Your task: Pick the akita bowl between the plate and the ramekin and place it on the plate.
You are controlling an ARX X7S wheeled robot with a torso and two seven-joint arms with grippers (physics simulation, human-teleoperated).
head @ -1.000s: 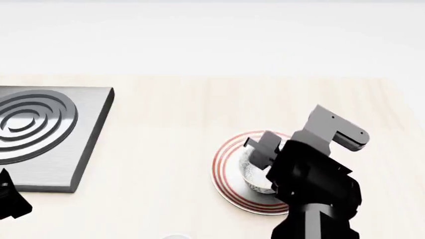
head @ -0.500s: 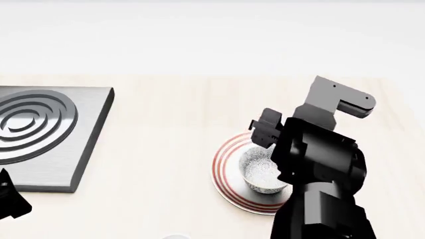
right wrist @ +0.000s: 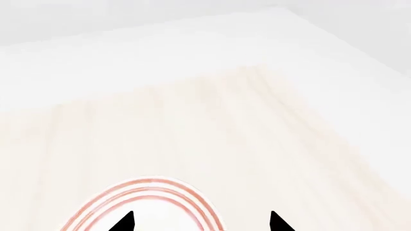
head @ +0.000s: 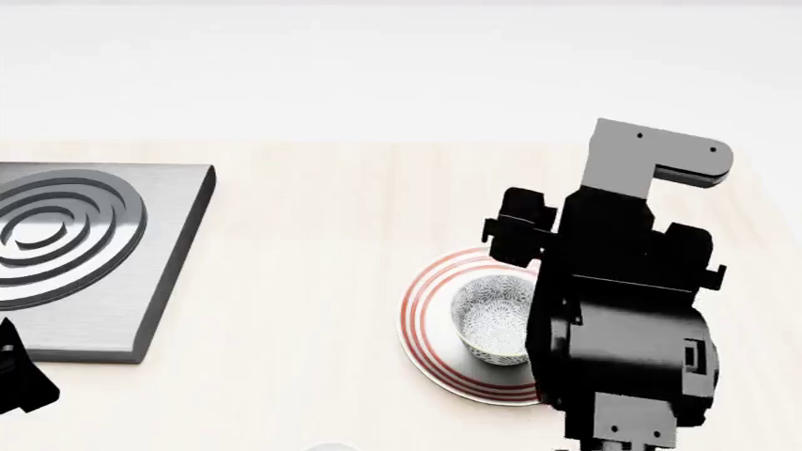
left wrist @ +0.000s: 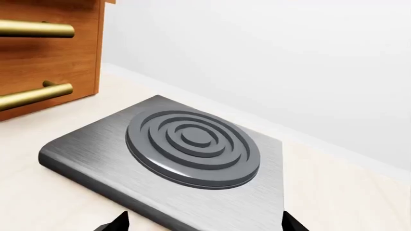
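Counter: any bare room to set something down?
Bare wood between the hob and the plate, and behind the plate toward the wall. Crowded at the plate: the bowl sits on it, with the right arm over its far side.

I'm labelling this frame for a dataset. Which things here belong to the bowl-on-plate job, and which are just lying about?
Part of the job:
- akita bowl, sitting on the plate
- plate, red-ringed
- right gripper, above the plate, open, holding nothing

Just lying about:
- grey burner slab
- wooden drawers with brass handles
- left gripper, idle near the slab

The ramekin is not in view.
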